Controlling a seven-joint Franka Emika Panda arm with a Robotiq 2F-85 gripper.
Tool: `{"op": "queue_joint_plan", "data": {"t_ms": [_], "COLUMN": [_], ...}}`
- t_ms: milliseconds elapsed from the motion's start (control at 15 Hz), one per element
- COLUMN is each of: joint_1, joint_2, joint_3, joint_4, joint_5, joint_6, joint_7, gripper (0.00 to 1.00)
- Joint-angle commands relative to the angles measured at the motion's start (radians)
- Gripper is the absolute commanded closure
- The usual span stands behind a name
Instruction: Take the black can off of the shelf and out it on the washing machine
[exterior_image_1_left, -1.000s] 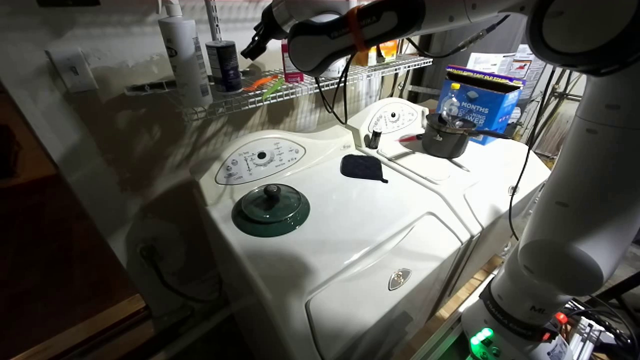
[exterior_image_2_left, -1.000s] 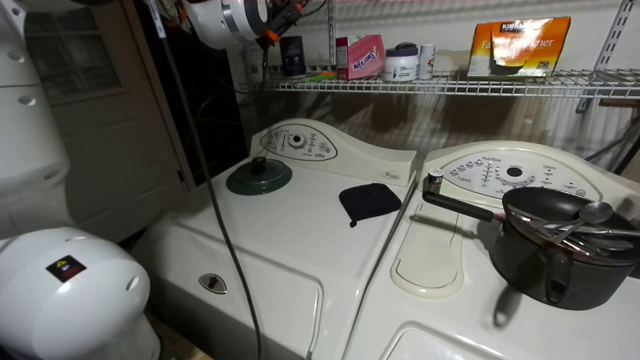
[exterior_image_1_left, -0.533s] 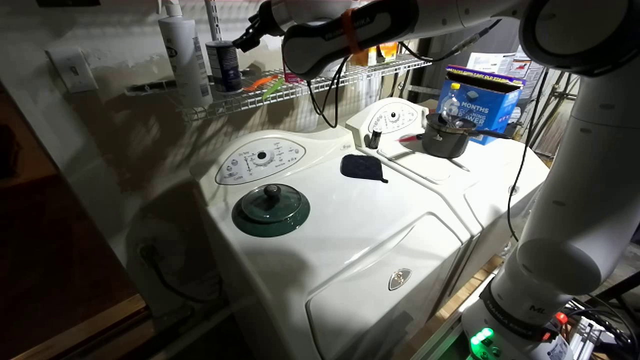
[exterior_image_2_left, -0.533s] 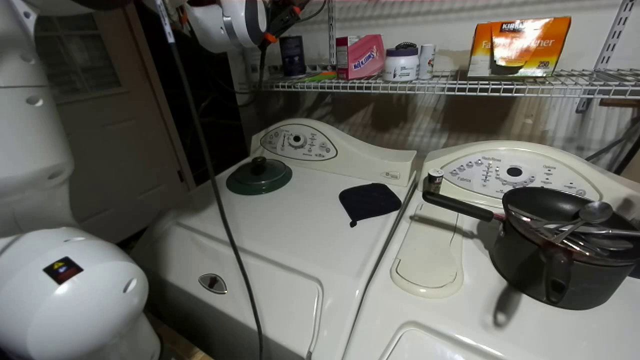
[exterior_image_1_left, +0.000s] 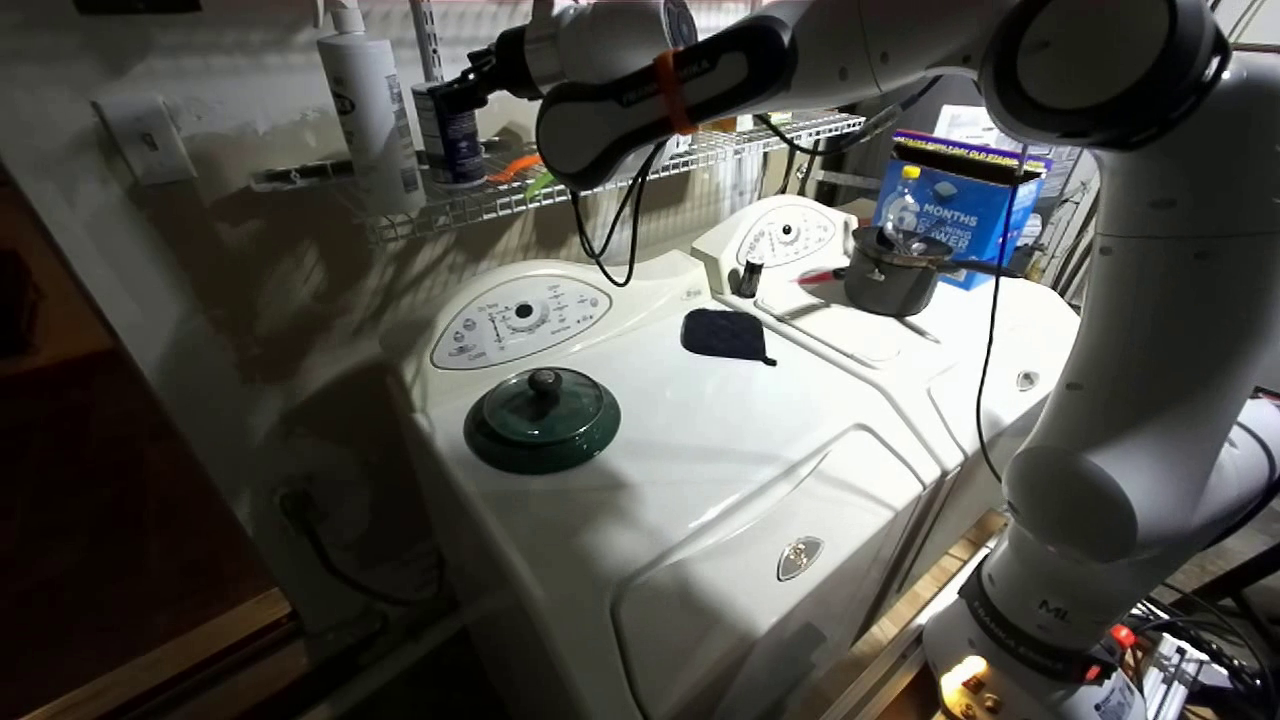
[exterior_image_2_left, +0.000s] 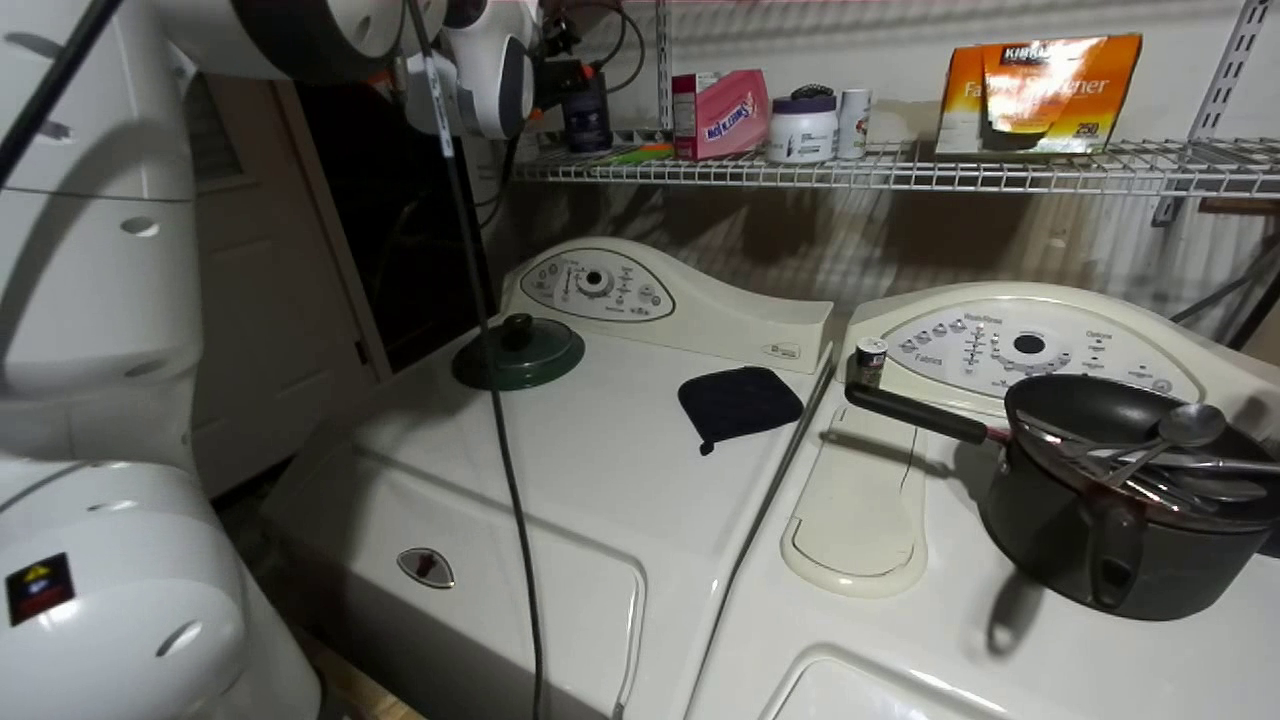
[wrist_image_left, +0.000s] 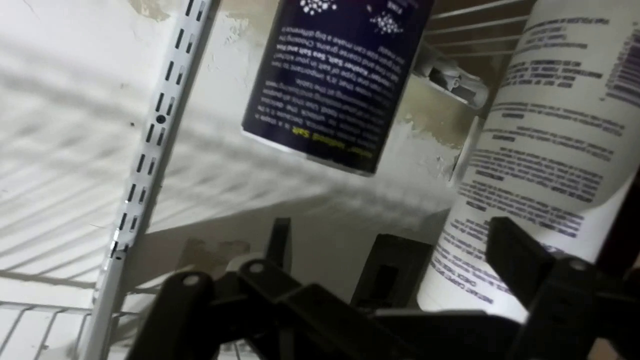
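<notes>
Two slender black fingers (wrist_image_left: 515, 257) are spread apart in the wrist view; we read the dark mechanical gripper (wrist_image_left: 392, 235) as released. Beyond the fingertips, with a gap between, stands the black can (wrist_image_left: 335, 85), a dark labelled cylinder with white and yellow lettering, inverted in this view; its contents are hidden. In both exterior views we find it upright on the long white wire-rack shelf (exterior_image_2_left: 900, 180), its upper part overlapped by the gripper. Just beside it stands the tall white plastic bottle (exterior_image_1_left: 375, 120), which one finger crosses in the wrist view; we cannot tell whether they touch. The white jointed robot arm (exterior_image_1_left: 1160, 320) rises, bends high up and reaches across toward the shelf, with a thin black cable (exterior_image_1_left: 608, 272) looped below. On the can's other side we note a thin orange strip (exterior_image_1_left: 515, 168) and a green strip (exterior_image_1_left: 538, 186), then a pink cardboard box (exterior_image_2_left: 718, 118), a white jar with a purple lid (exterior_image_2_left: 803, 132) and an orange carton (exterior_image_2_left: 1050, 100). Below, the glossy white washing machine (exterior_image_1_left: 700, 430) bears a round green lid (exterior_image_1_left: 545, 455) and a dark fabric pad (exterior_image_1_left: 722, 335). On the neighbouring white appliance (exterior_image_2_left: 880, 630) we see a dark metal pot (exterior_image_2_left: 1190, 570), a black pan (exterior_image_2_left: 1080, 405) and metal utensils (exterior_image_2_left: 1192, 425) piled at its mouth.
</notes>
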Motion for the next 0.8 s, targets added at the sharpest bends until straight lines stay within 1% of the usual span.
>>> {"op": "queue_joint_plan", "data": {"t_ms": [0,200,467,600,733], "joint_1": [-0.123,-0.221,-0.332,-0.367,-0.385], "joint_2": [0.086,0.171,0.31,0.374,0.439], "joint_3": [0.106,0.212,0.382,0.451,0.508], "joint_4": [0.04,0.071,0.124,0.142,0.166], "joint_5": [-0.032,-0.089,-0.227,-0.281,-0.325], "joint_6": [0.068,0.11,0.106,0.089,0.065], "joint_7": [0.037,0.054,0.066,0.061,0.052], "gripper": [0.0,0.0,0.0,0.0,0.0]}}
